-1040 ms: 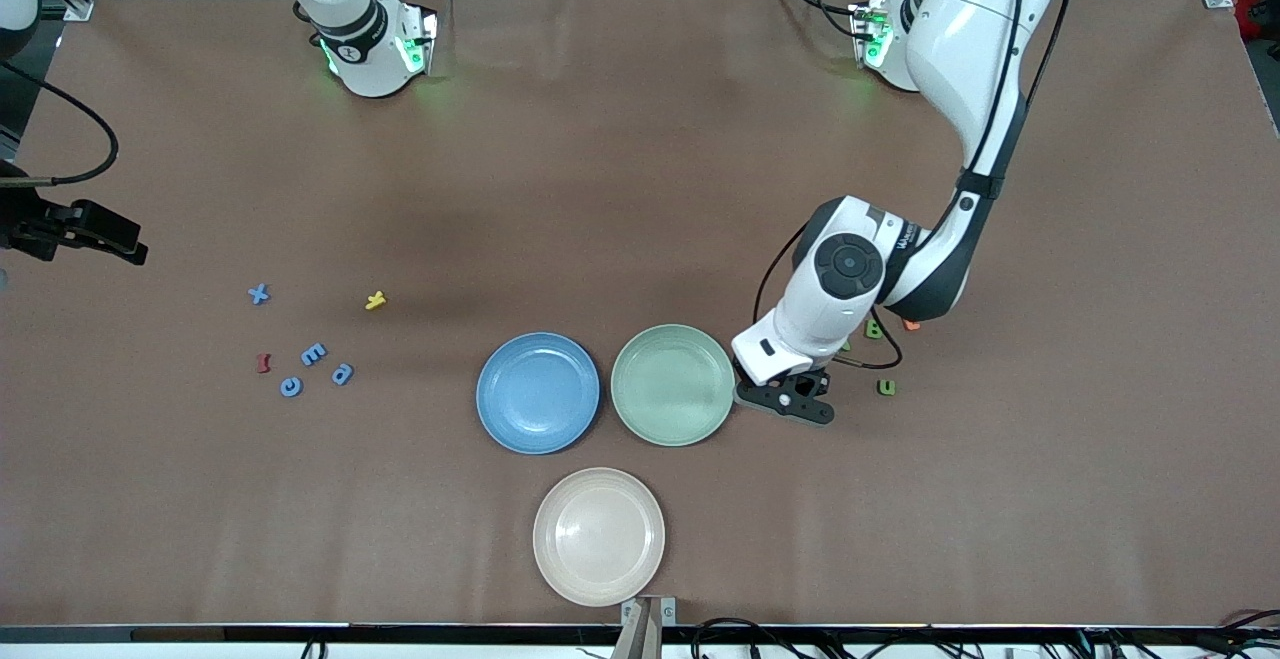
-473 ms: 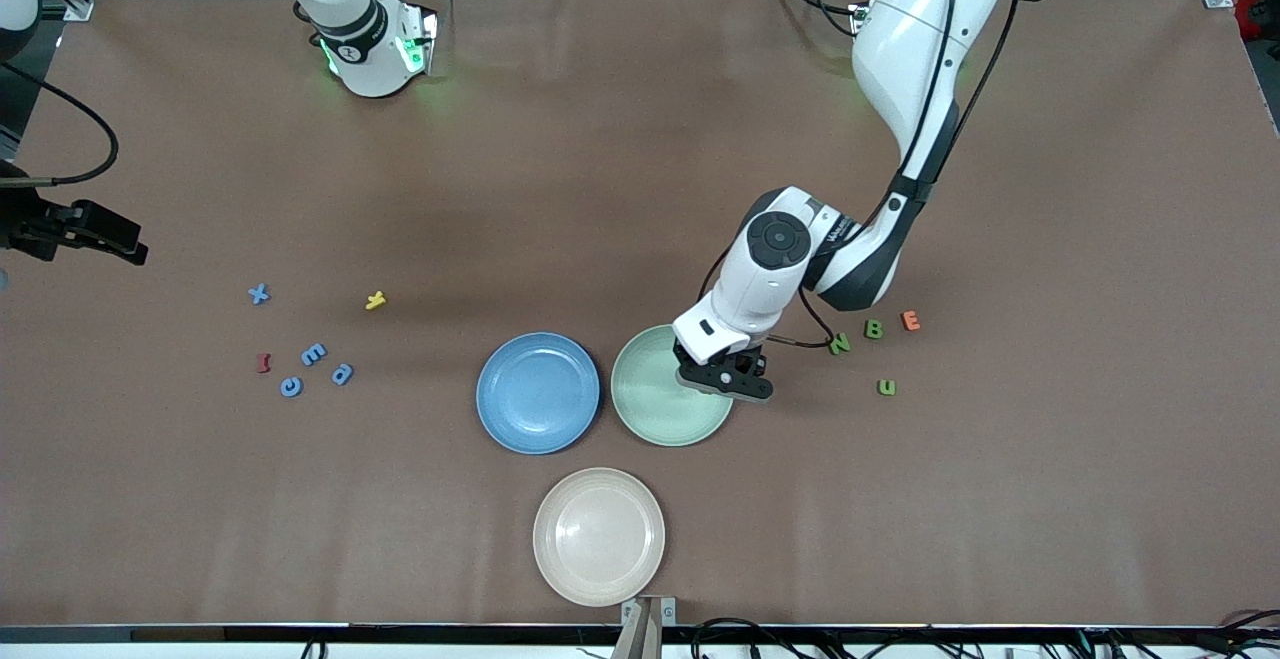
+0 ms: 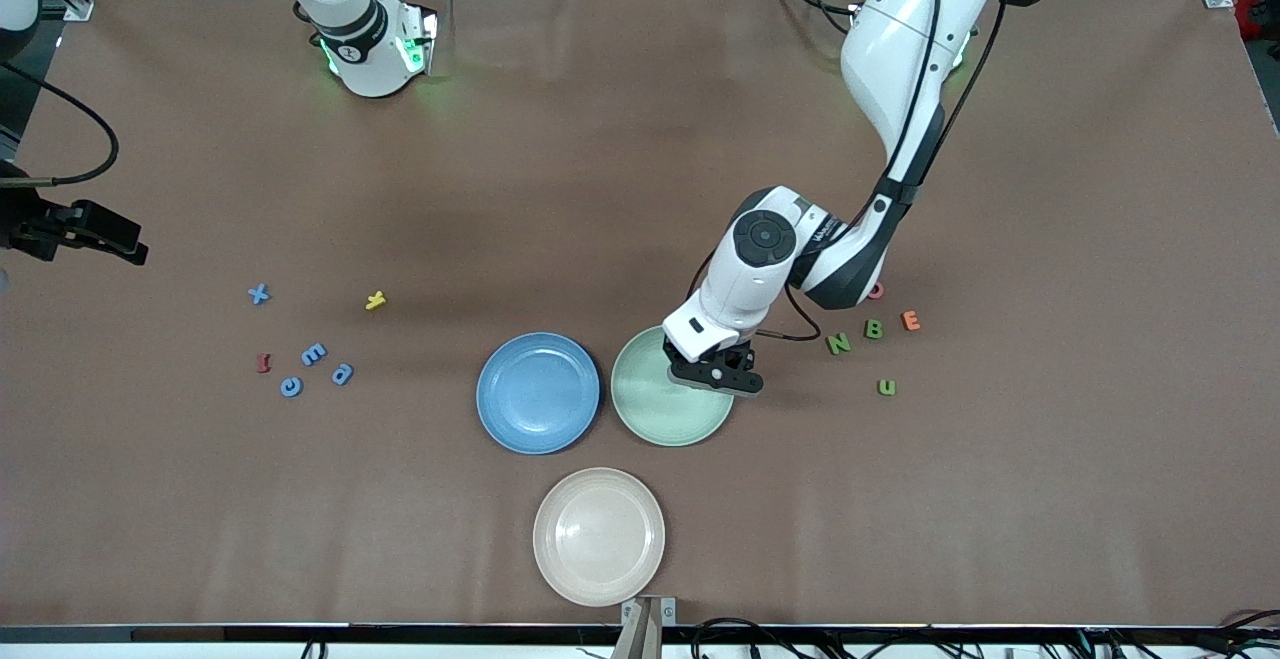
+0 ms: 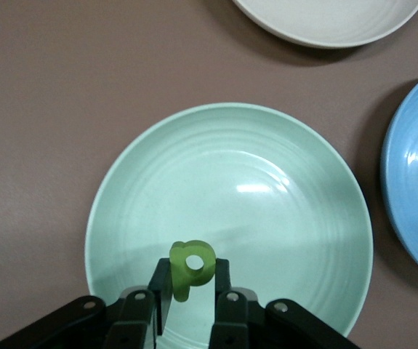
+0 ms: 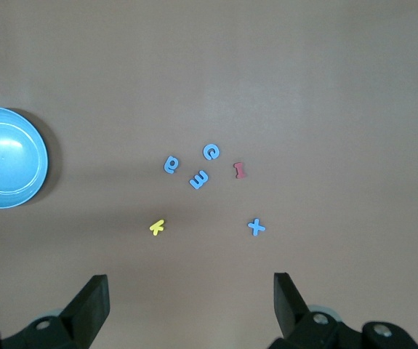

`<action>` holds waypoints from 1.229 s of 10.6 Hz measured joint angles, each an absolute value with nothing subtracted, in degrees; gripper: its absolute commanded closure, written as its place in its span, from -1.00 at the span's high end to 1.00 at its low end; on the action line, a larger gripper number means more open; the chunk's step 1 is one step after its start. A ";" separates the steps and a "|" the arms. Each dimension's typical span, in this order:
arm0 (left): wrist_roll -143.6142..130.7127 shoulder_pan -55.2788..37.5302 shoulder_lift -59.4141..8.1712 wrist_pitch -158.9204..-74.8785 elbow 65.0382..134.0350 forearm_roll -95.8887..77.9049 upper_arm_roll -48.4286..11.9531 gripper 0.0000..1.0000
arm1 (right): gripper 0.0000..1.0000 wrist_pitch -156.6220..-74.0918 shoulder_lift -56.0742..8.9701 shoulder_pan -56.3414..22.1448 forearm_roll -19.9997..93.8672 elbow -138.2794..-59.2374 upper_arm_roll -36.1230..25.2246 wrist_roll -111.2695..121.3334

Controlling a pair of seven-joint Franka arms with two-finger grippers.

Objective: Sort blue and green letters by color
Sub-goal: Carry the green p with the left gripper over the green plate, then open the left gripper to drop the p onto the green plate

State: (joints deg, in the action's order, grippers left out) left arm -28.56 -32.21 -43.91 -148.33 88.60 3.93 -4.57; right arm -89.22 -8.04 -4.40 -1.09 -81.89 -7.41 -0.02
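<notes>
**Green p held over green plate**

Landmark: green plate (image 3: 660, 404). Left gripper (image 3: 712, 376) over its rim, clamped on green p (image 4: 191, 267). Green u (image 3: 886, 387), N (image 3: 838, 343), B (image 3: 874, 328) toward left arm's end. Blue C (image 3: 291, 386), a (image 3: 342, 374), m (image 3: 314, 353), X (image 3: 259, 293) toward right arm's end. Right gripper (image 5: 190, 305) waits above them, jaws wide, empty.

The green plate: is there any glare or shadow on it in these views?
Left wrist view: the green plate carries a small bright glare streak near its middle, and the green letter p, gripped by the left pincer, throws a faint shadow on it. Front view: the left pincer over the plate darkens its rim; no glare shows there.
</notes>
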 measured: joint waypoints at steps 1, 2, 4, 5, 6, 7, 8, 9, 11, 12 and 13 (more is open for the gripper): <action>-30.37 -32.67 -44.19 -148.34 88.60 3.93 -4.57 -0.76 | 1.00 -89.22 -8.04 -4.40 -1.09 -81.89 -7.41 -0.02; -31.69 -32.94 -44.34 -148.37 88.56 3.93 -4.57 -0.56 | 1.00 -89.22 -8.05 -4.40 -1.09 -81.89 -7.41 -0.02; -33.41 -33.01 -44.39 -148.38 88.46 3.81 -4.55 1.00 | 1.00 -89.22 -8.05 -4.40 -1.09 -81.89 -7.41 -0.02; -33.83 -33.01 -44.40 -148.39 88.44 3.31 -4.53 1.00 | 1.00 -89.22 -8.05 -4.40 -1.09 -81.90 -7.41 -0.02; -33.86 -33.01 -44.41 -148.41 88.44 3.01 -4.53 1.00 | 1.00 -89.22 -8.05 -4.40 -1.09 -81.90 -7.40 -0.02; -33.89 -33.03 -44.44 -148.47 88.43 2.97 -4.53 1.00 | 1.00 -89.22 -8.05 -4.40 -1.09 -81.91 -7.40 -0.02; -33.92 -33.03 -44.44 -148.52 88.43 2.96 -4.52 1.00 | 1.00 -89.22 -8.05 -4.40 -1.09 -81.91 -7.40 -0.02; -33.94 -33.03 -44.45 -148.60 88.38 2.96 -4.49 1.00 | 1.00 -89.22 -8.05 -4.40 -1.09 -81.91 -7.40 -0.02; -33.96 -32.95 -44.44 -148.79 87.86 2.96 -4.17 1.00 | 1.00 -89.22 -8.05 -4.40 -1.09 -81.91 -7.41 -0.02; -33.96 -32.65 -44.41 -148.80 87.43 2.96 -3.89 1.00 | 1.00 -89.22 -8.05 -4.40 -1.09 -81.91 -7.41 -0.02; -33.98 -31.90 -44.30 -148.80 87.01 2.96 -3.55 1.00 | 1.00 -89.22 -8.05 -4.40 -1.09 -81.92 -7.40 -0.02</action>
State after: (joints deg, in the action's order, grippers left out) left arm -33.98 -31.90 -44.30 -148.80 87.01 2.96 -3.55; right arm -89.22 -8.05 -4.40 -1.09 -81.92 -7.40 -0.02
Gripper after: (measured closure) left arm 0.000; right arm 0.000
